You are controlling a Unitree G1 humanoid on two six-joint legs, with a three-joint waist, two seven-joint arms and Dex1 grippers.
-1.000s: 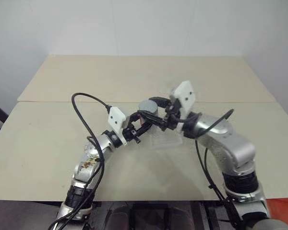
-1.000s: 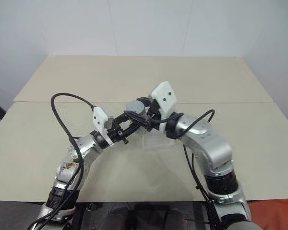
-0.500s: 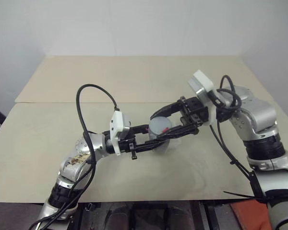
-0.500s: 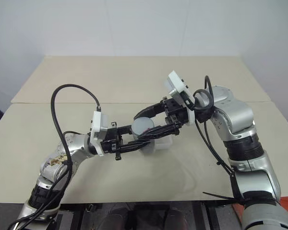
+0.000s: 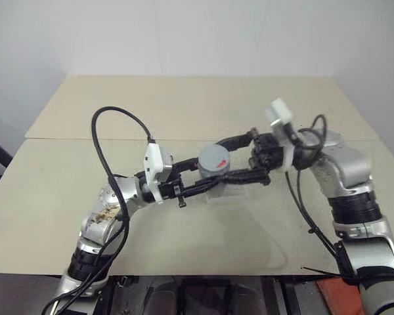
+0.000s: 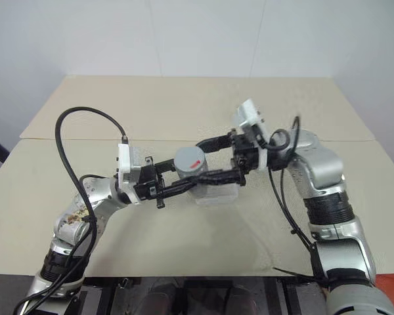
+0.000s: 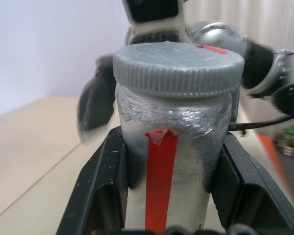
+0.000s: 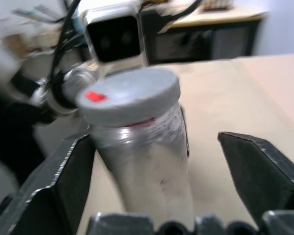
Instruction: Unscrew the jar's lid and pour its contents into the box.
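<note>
My left gripper (image 5: 212, 177) is shut on the jar (image 7: 161, 147), a silvery cylinder with a red stripe, and holds it upright above the table. The grey lid (image 5: 215, 158) with its red mark sits on top of the jar. My right gripper (image 8: 157, 139) reaches in from the right and stands open. One of its fingers (image 8: 255, 166) is on each side of the lid, clear of it. The clear box (image 5: 235, 191) lies on the table right under and behind the jar. The contents are hidden inside the jar.
The beige tabletop (image 5: 184, 105) has a seam running across it behind the arms, with a white wall beyond. Black cables (image 5: 108, 125) loop up off both arms. The left wrist's camera block (image 8: 115, 39) faces my right gripper from behind the jar.
My right gripper's jaws have spread apart from the lid they were closed around. The right arm has swung its elbow up and out. The left gripper keeps the jar.
</note>
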